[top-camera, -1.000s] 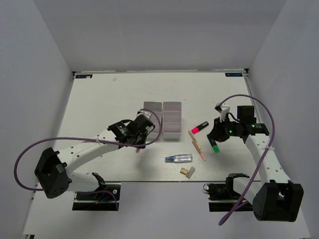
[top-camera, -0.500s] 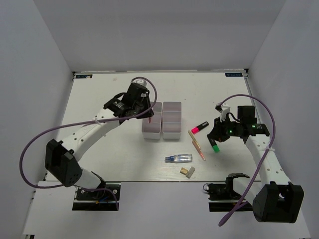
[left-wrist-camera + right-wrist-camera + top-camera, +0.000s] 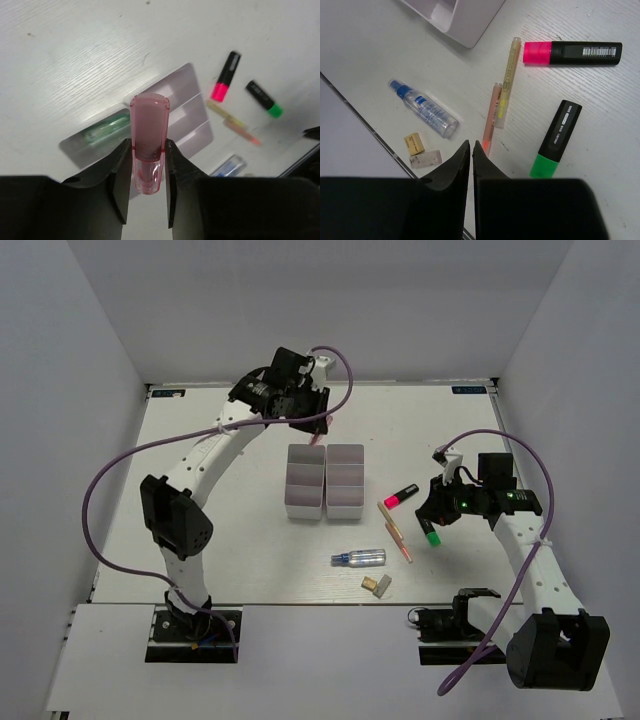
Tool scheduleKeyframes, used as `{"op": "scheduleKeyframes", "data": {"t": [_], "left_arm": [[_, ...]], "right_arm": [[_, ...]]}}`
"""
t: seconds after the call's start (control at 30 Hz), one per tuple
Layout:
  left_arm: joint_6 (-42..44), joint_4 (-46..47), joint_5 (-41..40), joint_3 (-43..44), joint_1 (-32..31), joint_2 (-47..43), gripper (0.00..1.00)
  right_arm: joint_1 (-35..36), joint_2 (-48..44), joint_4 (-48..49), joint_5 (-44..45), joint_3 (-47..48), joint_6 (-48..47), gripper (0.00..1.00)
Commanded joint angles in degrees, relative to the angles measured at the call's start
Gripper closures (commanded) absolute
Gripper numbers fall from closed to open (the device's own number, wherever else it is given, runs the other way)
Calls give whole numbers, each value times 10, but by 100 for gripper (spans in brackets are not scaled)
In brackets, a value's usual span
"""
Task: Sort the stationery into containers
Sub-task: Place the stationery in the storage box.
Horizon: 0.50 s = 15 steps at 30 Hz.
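Holds a pink capsule [image 3: 149,120] upright in the left hand [image 3: 148,150], fingers [image 3: 121,172] clamped on both its sides. Reaches far across the tabletop [image 3: 200,470] on a long, outstretched left arm, wrist bent downward, hand in the air just past the far end of the left tray [image 3: 304,510]. Hangs well above both trays, with the right tray [image 3: 345,512] touching the left one side by side. In one compartment below the held piece: a green capsule [image 3: 106,130].

In front and to the right of the trays, loose on the tabletop: a clear spray bottle [image 3: 425,109], two tan blocks [image 3: 412,142], an orange pen [image 3: 491,117] beside a yellow pen [image 3: 506,80], a pink-capped marker [image 3: 570,52], a green-capped marker [image 3: 555,140].

Farther right, keeps the right hand [image 3: 471,150] closed on nothing, tips together. Hovers over the tabletop just beside the black far end of the green-capped marker, right arm bent at the elbow, wrist pointing down.
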Motion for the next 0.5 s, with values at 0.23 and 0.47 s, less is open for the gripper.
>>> {"op": "scheduleKeyframes", "data": {"t": [0.23, 0.47], "left_arm": [[325, -6, 1, -143, 15, -91, 100], [394, 57, -1, -227, 12, -115, 100]], "right_arm": [[-2, 1, -2, -20, 19, -10, 92], [-2, 7, -3, -20, 19, -13, 90]]}}
